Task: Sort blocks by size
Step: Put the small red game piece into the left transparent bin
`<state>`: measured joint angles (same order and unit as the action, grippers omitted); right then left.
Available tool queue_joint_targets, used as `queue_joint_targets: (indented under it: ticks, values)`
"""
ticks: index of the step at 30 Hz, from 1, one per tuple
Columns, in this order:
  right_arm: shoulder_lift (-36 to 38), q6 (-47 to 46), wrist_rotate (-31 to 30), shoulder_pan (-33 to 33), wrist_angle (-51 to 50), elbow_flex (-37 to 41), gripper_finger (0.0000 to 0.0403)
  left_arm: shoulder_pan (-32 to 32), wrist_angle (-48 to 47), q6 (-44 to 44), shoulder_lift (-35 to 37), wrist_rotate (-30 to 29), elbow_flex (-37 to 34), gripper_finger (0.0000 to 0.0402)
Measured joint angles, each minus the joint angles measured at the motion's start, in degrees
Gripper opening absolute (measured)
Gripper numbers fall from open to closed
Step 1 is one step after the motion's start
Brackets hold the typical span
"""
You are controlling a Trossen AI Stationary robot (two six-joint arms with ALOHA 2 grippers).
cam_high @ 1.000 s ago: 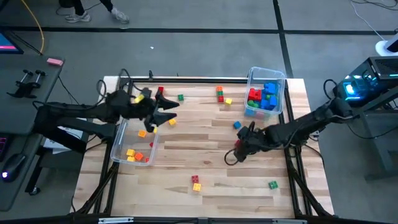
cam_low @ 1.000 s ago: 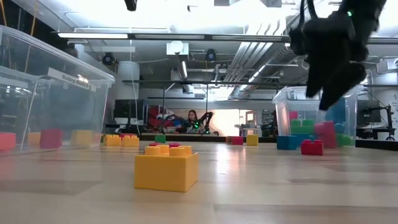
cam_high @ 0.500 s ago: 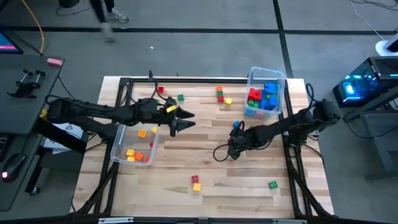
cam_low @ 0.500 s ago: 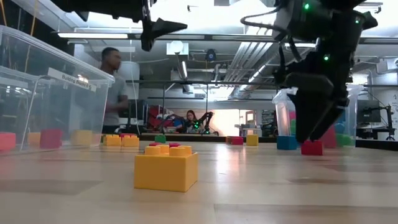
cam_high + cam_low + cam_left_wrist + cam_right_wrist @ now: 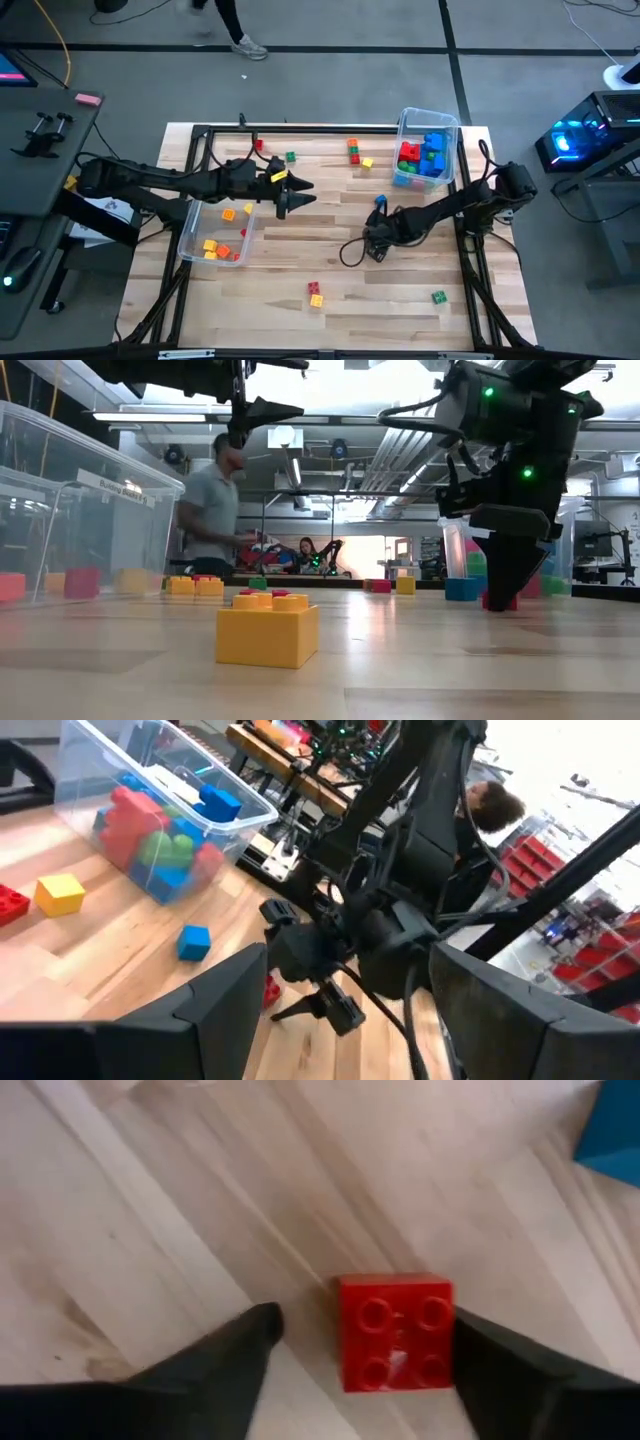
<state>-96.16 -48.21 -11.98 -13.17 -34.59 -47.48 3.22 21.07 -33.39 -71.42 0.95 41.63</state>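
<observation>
Right wrist view has the action: the right pincer [image 5: 360, 1350] is down at the pale wooden table [image 5: 150, 1210], fingers spread either side of a red four-stud plastic brick [image 5: 395, 1330], one finger close against it, the other with a gap. Released, nothing clamped yet, lined up for a pick, I'd judge. In the high view that pincer [image 5: 377, 240] sits right of centre, below the clear plastic bin of red, blue and green larger bricks [image 5: 427, 155] at upper right, probably not where this brick belongs. A small blue cube [image 5: 610, 1135] lies nearby.

The left pincer [image 5: 290, 195] hovers centre-left, jaws apart and empty, beside the clear plastic bin holding small yellow, orange and red cubes [image 5: 215, 240] at middle left. Loose blocks dot the table, including a yellow brick [image 5: 267, 628] in the low view's foreground. That bin carries a label, too blurred to read.
</observation>
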Motion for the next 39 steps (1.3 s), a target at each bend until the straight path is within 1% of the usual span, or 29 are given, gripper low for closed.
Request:
queue_joint_targets:
  ticks: [2,3,4,5,7,10,11,15,18,22,26,29,32,34,39]
  values:
    - [0.88,-1.75,-1.4,-1.11,0.26,-0.02,0.0198,0.0,1.7,-1.23,-0.05,0.0,0.0,0.0266]
    - [1.35,-2.25,-2.01,-1.66,0.05,-0.21,0.0161,0.01,3.58,-1.84,-0.04,0.0,0.0,0.0266]
    - [1.96,-2.1,-2.36,-2.15,-0.56,-0.8,0.0133,0.02,5.92,-2.13,0.05,0.0,0.0,0.0266]
    - [2.59,-1.78,-2.67,-2.59,-1.15,-1.68,0.0133,0.02,8.86,-2.31,0.16,0.01,0.0,0.0266]
    - [4.04,0.26,-5.19,-3.15,0.3,-4.94,0.0137,0.15,15.97,-2.4,0.22,0.04,0.0,0.0266]
    - [4.95,5.03,-11.67,-2.86,5.66,-10.85,0.0137,0.68,27.96,-2.42,0.22,0.11,0.0,0.0266]
    - [4.52,7.96,-12.68,-2.13,9.14,-12.67,0.0137,0.95,32.15,-2.41,0.22,0.13,0.0,0.0266]
    - [0.17,19.11,-13.06,1.72,26.18,-21.11,0.0137,1.8,45.07,-2.59,0.33,0.09,0.02,0.0266]
    - [-5.94,25.56,-12.44,4.16,32.81,-29.01,0.0137,1.86,50.8,-4.08,0.93,0.11,0.04,0.0266]
    - [-15.33,32.6,-5.89,6.75,37.48,-41.84,0.0137,1.84,52.97,-7.55,1.91,0.89,0.07,0.0266]
    - [-23.69,36.86,-1.02,8.45,36.15,-54.14,0.0137,1.88,52.94,-14.25,3.54,4.91,0.07,0.0266]
    - [-28.32,38.43,2.51,9.51,35.56,-60.89,0.0137,1.88,52.73,-17.27,5.15,8.25,0.07,0.0266]
    - [-31.61,38.5,6.83,10.53,34.75,-65.33,0.0137,1.88,52.21,-18.49,7.4,10.33,0.07,0.0266]
    - [-33.31,37.77,8.73,10.83,33.74,-66.61,0.0137,1.88,52.11,-18.48,8.62,10.63,0.07,0.0266]
    - [-35.12,36.78,9.47,10.94,33.35,-67.12,0.0137,1.94,51.93,-17.52,10.54,10.91,0.07,0.0266]
